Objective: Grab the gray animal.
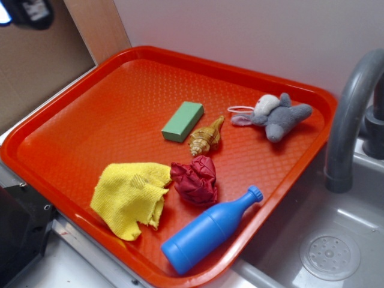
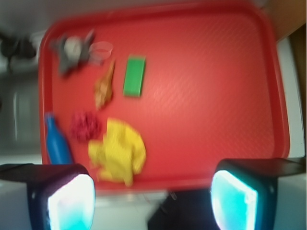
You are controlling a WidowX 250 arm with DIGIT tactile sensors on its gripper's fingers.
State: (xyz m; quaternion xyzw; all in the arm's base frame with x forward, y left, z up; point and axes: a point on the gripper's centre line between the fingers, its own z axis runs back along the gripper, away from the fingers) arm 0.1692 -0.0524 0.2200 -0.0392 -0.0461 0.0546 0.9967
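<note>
The gray animal, a small gray plush with a white face patch and a thin white loop, lies at the far right of the red tray. In the wrist view it is blurred at the tray's upper left. My gripper is open and empty, high above the tray's near edge, with its two pale fingertips wide apart. In the exterior view only a part of the jaws shows at the top left, at the very edge.
On the tray lie a green block, a tan seashell, a dark red cloth ball, a yellow cloth and a blue bottle. A gray faucet and a sink stand to the right.
</note>
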